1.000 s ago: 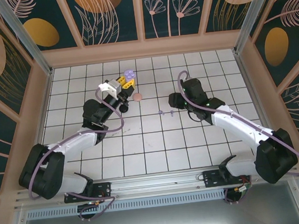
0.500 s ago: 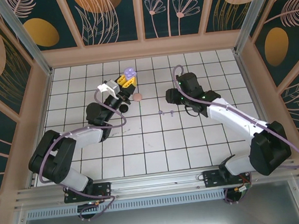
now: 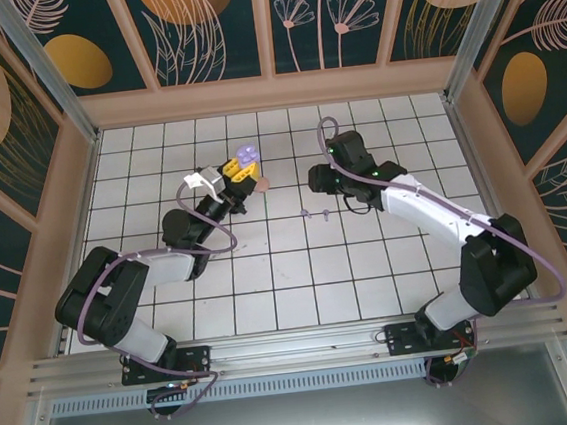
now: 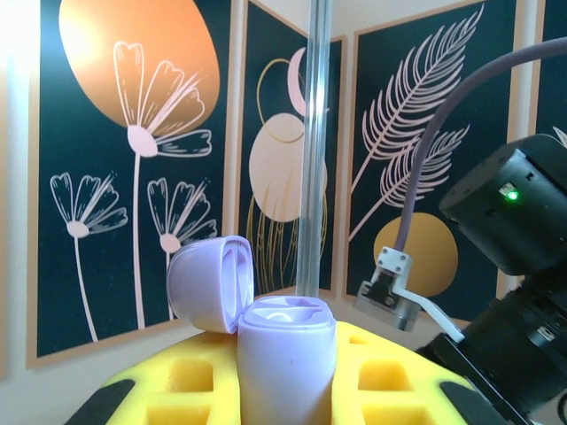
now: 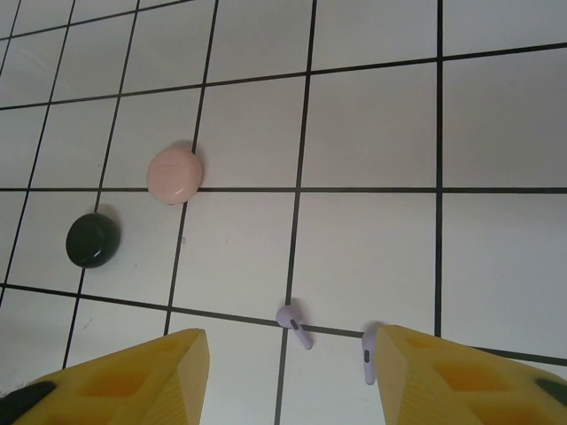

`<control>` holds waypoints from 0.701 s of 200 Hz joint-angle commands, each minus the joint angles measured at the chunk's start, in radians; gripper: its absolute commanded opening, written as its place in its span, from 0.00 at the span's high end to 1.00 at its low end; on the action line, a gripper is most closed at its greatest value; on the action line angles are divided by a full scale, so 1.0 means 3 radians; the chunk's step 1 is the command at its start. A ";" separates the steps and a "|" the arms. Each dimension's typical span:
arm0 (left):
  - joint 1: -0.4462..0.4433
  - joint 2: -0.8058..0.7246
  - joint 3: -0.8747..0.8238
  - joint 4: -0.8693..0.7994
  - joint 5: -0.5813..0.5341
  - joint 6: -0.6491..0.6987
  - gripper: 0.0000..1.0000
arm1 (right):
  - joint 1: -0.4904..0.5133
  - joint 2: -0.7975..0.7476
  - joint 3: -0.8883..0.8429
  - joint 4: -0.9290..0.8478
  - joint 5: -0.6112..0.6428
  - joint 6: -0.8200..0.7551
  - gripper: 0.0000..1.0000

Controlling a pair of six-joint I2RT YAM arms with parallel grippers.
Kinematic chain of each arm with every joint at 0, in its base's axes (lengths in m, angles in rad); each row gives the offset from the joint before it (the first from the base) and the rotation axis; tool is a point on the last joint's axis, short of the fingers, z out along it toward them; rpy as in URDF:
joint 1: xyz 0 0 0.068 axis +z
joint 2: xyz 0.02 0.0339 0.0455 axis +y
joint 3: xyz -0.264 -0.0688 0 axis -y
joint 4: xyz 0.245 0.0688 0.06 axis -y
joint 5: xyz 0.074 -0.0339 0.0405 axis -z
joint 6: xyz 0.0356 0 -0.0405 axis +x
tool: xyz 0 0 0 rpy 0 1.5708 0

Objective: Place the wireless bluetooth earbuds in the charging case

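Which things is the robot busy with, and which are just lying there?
Busy with: lavender case held in the left claw; lavender earbuds.
Just lying there: pink case; black case.

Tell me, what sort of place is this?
Likely a robot test booth: two arms bolted at a white tiled table, flower-painted panels walling it in, tiny earbuds and a lilac case for practice.

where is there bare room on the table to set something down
Free: the near middle rows of the white tiled table, between the two lavender stemmed earbuds and the near edge; also both far corners. Crowded: mid-table, where the earbuds, round pink case and round black case lie close.
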 commanded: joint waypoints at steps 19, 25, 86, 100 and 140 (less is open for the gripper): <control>-0.0019 -0.0248 -0.0158 0.0231 0.0074 -0.0075 1.00 | 0.0032 0.0268 0.0120 -0.0044 -0.0107 0.0004 0.49; -0.0020 -0.0272 -0.0174 0.0212 0.0081 -0.0068 1.00 | 0.0046 0.0326 0.0132 -0.0044 -0.0114 -0.0005 0.50; -0.0050 -0.0437 -0.0267 0.0135 0.0099 -0.0001 1.00 | 0.0194 0.0941 0.0451 -0.0237 -0.0109 -0.0478 0.55; -0.0055 -0.0462 -0.0292 0.0166 0.0076 -0.0006 1.00 | 0.0196 0.1027 0.0467 -0.0241 -0.0108 -0.0566 0.55; -0.0061 -0.0528 -0.0344 0.0222 -0.0011 -0.0009 1.00 | 0.0197 0.1201 0.0486 -0.0174 -0.0196 -0.0599 0.53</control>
